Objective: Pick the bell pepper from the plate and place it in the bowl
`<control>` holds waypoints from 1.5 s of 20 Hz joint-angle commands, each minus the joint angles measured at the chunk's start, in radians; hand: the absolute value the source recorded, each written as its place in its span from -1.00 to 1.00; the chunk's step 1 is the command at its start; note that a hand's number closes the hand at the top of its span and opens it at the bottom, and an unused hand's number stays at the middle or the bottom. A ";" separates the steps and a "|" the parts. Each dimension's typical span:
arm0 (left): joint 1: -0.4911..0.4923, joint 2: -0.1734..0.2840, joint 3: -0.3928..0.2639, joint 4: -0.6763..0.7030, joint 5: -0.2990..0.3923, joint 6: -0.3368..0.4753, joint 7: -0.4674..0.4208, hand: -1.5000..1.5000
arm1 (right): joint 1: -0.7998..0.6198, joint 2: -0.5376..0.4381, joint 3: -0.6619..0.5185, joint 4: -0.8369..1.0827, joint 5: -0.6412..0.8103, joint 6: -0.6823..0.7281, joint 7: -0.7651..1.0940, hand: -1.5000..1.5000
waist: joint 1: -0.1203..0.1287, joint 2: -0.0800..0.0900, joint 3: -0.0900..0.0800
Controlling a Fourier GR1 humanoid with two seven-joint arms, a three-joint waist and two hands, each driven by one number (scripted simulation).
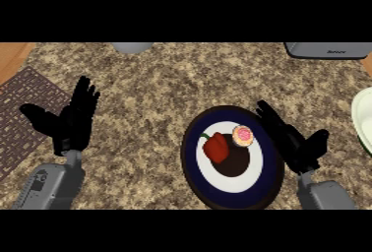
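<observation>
Granite counter [181, 74]: speckled brown stone; I see a woven brown mat [22, 113] at its left edge and a grey appliance [327, 49] at the far right.
Plate [195, 167]: dark blue rim, white ring around a dark brown centre, near edge of counter.
Bowl [362, 123]: pale, at right edge, partly out of view.
Left hand [73, 123]: fingers straight and spread, holding nothing, beside the mat.
Right hand [294, 142]: fingers extended, over the plate's right rim; I cannot confirm contact.
Bell pepper [216, 147]: red, on plate, long axis running near-to-far, green stem toward upper left.
Round slice [242, 135]: pink and yellow, just beside pepper.
</observation>
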 commanded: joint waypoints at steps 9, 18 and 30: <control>0.043 0.178 -0.022 0.001 -0.144 -0.035 -0.026 0.00 | -0.269 -0.365 0.060 -0.209 0.485 -0.011 0.080 -1.00 | -0.030 -0.020 0.002; 0.096 0.213 0.033 -0.054 -0.137 -0.108 -0.042 0.00 | 0.189 -0.329 0.152 -0.639 0.698 -0.166 0.018 -1.00 | -0.025 0.005 0.011; 0.105 0.175 0.048 -0.148 -0.185 -0.131 0.030 0.00 | -0.324 -0.232 0.062 -0.623 0.589 0.200 0.494 -1.00 | 0.002 0.008 0.010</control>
